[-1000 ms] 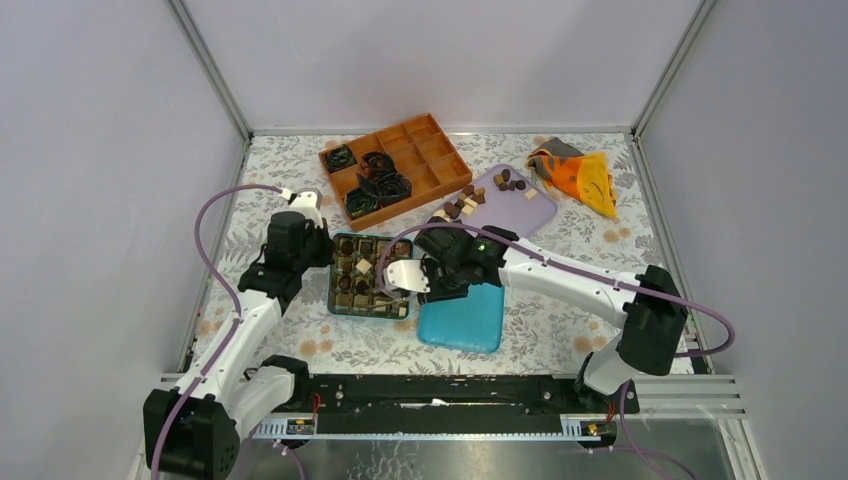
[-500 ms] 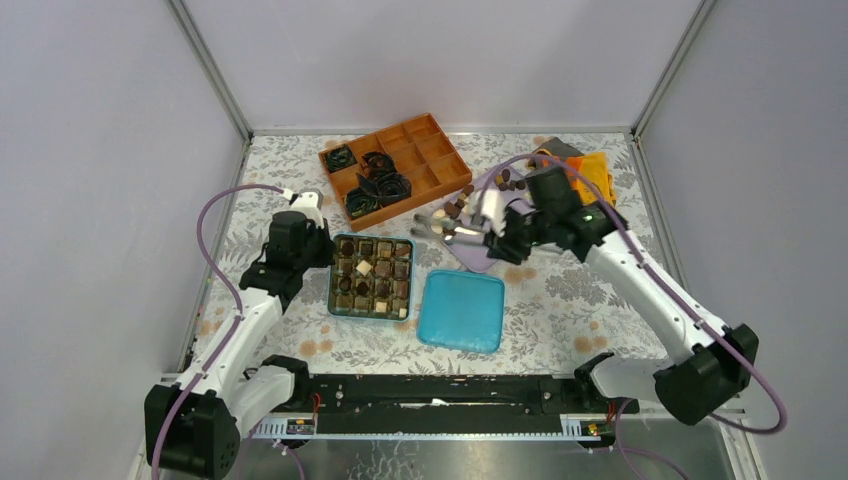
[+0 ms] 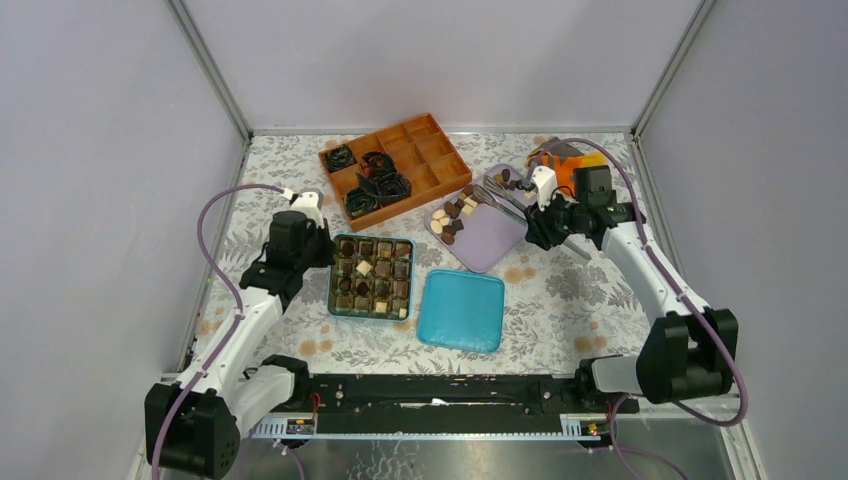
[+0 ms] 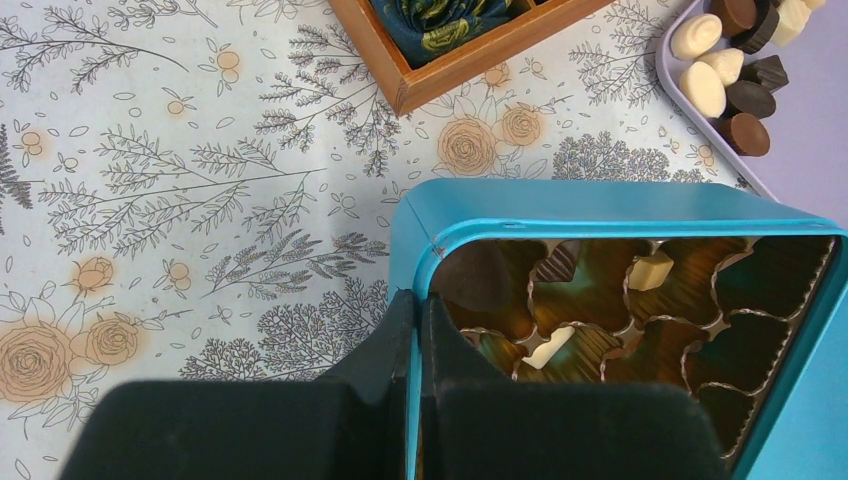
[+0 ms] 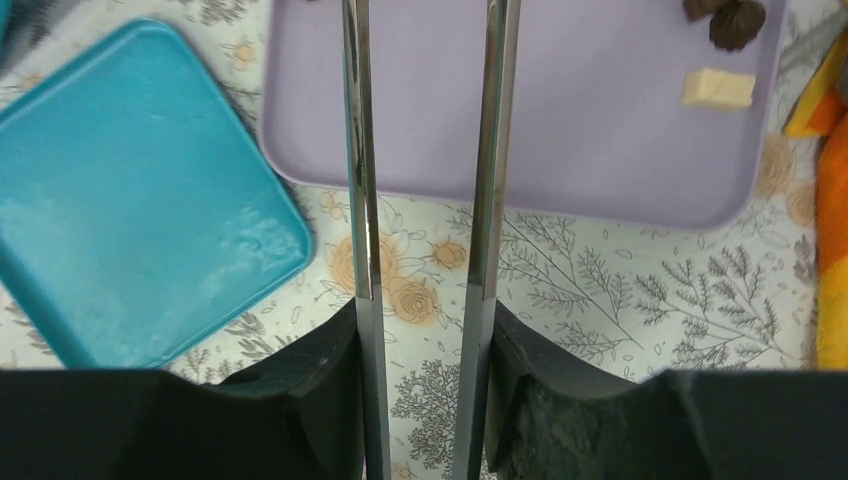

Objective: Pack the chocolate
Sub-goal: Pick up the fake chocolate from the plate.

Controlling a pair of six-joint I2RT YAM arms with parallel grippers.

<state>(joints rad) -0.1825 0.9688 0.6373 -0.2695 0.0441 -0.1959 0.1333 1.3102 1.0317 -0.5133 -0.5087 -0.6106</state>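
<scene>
My left tool (image 4: 420,300) pinches rim of square teal metal tin (image 4: 600,205), steadying it. My right tool (image 3: 484,188), part open, holds metal tongs over lilac plastic tray (image 5: 600,150), probably seeking small chocolate pieces (image 3: 452,212).

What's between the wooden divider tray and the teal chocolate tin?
Only bare floral tablecloth lies between tray and tin; left wrist view shows it.

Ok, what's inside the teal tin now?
Gold-lined cups in the teal tin hold mostly brown chocolates, a few cream ones; some look empty. The left gripper, clamped on its wall, covers one corner.
</scene>
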